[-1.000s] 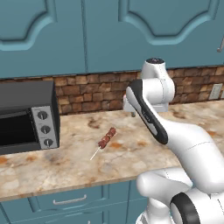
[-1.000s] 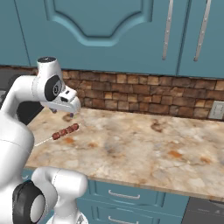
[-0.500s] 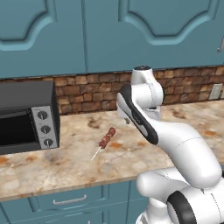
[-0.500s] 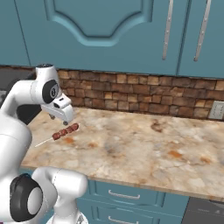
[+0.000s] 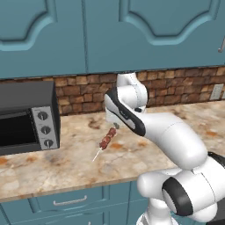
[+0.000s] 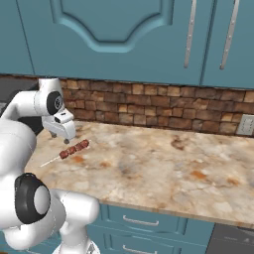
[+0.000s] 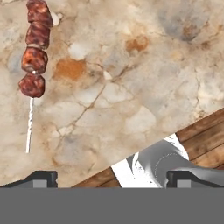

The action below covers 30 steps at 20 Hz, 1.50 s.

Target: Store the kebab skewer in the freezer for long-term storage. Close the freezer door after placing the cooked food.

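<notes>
Kebab skewer lies flat on the counter — reddish-brown chunks, pale stick.

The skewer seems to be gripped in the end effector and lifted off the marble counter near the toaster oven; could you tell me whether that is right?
Not quite. The skewer is not gripped or lifted; it lies flat on the marble counter near the toaster oven, with the end effector hovering beside it. The hand view shows the skewer lying off to one side, apart from the fingertips, with nothing between them.
</notes>
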Tool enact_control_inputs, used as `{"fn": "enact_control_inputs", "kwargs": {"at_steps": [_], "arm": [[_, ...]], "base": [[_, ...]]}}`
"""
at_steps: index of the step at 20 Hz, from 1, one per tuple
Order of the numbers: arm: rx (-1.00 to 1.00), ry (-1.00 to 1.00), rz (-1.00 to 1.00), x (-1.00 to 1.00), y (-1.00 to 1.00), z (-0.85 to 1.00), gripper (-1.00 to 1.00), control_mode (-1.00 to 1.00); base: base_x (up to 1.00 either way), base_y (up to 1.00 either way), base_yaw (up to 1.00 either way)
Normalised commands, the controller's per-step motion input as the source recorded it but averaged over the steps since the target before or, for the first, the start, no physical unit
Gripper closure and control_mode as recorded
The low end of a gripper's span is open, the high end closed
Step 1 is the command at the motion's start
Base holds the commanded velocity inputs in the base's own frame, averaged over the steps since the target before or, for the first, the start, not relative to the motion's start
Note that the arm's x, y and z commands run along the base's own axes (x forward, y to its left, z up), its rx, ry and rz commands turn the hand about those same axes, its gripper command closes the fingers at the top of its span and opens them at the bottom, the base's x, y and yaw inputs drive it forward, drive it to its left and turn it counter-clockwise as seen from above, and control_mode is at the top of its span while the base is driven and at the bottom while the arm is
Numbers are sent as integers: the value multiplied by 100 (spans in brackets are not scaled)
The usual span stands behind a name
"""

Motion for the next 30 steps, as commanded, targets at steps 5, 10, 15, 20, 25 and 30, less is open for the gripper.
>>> {"fn": "enact_control_inputs", "kwargs": {"at_steps": [5,10,15,20,25,30], "arm": [[-1,1,-2,0,21,-32,-100,-100],[2,-2,0,6,2,-35,-100,-100],[7,-22,1,5,2,-47,-100,-100],[2,-14,0,17,0,-39,-100,-100],[0,5,0,43,7,-2,-100,-100],[0,10,0,29,42,-2,-100,-100]], "base": [[0,0,0],[0,0,0],[0,0,0],[0,0,0],[0,0,0],[0,0,0]]}}
